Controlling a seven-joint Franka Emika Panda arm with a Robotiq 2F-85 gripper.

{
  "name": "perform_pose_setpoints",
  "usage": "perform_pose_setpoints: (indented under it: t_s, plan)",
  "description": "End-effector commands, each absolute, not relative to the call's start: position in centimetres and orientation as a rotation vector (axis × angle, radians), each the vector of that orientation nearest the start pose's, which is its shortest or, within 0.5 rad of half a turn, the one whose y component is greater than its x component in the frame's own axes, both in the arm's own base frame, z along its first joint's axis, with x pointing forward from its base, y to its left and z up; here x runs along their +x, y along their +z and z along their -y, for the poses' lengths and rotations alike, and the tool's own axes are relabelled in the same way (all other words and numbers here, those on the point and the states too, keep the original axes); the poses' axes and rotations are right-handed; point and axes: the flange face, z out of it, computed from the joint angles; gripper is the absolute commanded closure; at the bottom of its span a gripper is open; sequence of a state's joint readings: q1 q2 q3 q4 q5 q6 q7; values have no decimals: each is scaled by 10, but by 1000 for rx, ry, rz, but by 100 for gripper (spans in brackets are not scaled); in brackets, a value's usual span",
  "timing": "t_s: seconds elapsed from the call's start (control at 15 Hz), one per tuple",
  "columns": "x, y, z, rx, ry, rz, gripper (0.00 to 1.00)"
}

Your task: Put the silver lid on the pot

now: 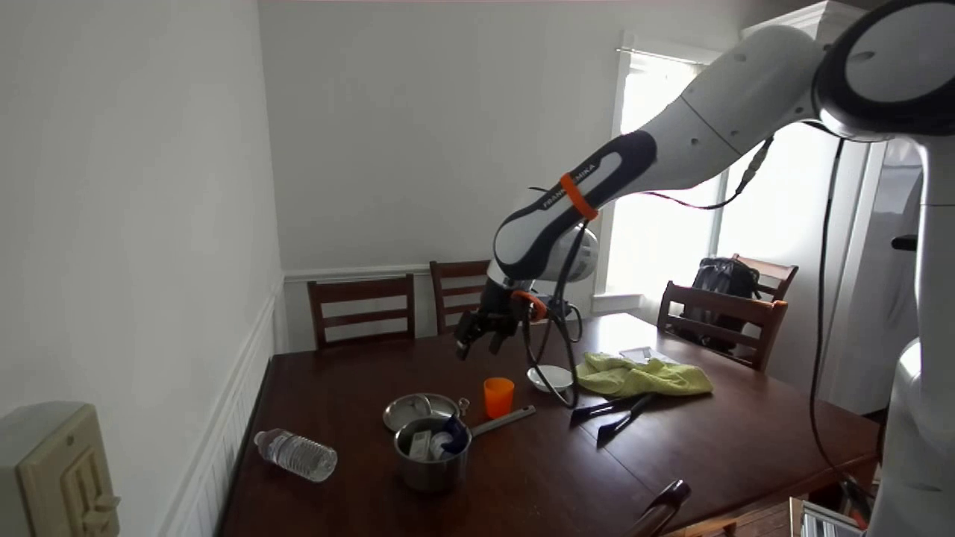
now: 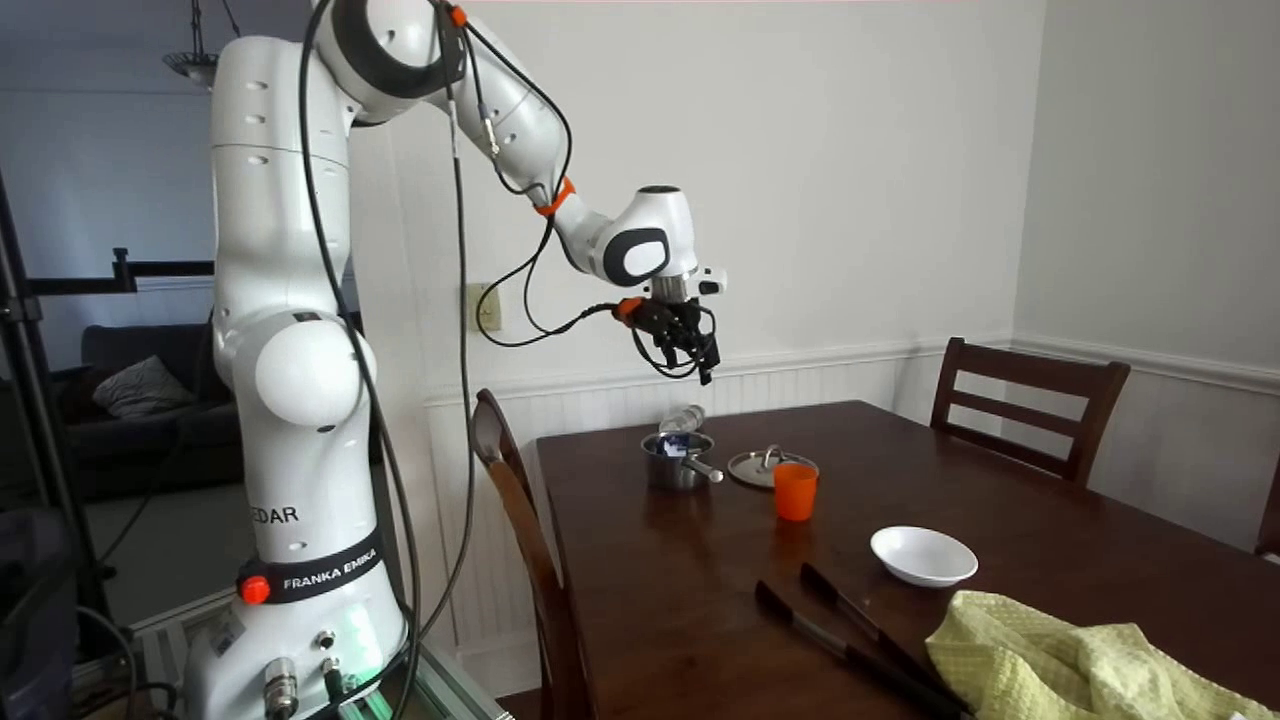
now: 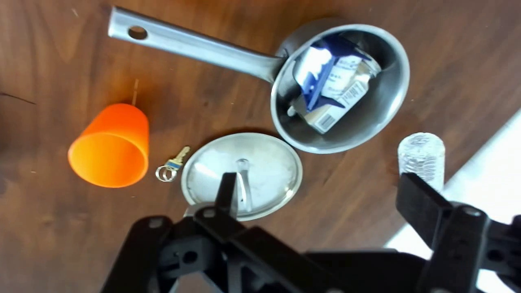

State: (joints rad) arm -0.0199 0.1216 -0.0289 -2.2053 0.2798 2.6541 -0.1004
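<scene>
Silver lid [image 3: 268, 175] is flat on the counter [image 1: 336, 388], well below the pincer [image 3: 322, 195], with the pot [image 3: 376, 114] right beside the lid. Pincer's spread wide, aimed down; the arm [image 1: 739, 104] slopes down to it. Also under it: orange cup [image 3: 118, 134] near the lid, a stretch of counter between lid and bottle [image 1: 302, 455], bottle close to the edge [image 1: 260, 406] by the wall [image 1: 149, 224].

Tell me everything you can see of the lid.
The lid is a round, shallow disc of shiny, silver-looking metal with an arched handle on top. It lies flat on the table, handle up, beside the pot and not on it; whether they touch is unclear. A key lies near it without touching. The open gripper hangs clear of the lid.
</scene>
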Motion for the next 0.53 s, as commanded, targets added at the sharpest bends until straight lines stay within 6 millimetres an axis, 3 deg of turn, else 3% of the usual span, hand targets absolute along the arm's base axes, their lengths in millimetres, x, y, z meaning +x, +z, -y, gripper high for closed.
perform_pose_setpoints:
  t_s: [0.0,0.07,0.27,0.47]
  plan:
    - [626,350,78,-2898,-377,-163,0]
    - [598,353,50,-2929,-426,-196,0]
    - [621,347,81,-2925,-388,-185,0]
    - [632,341,85,-2923,-445,-195,0]
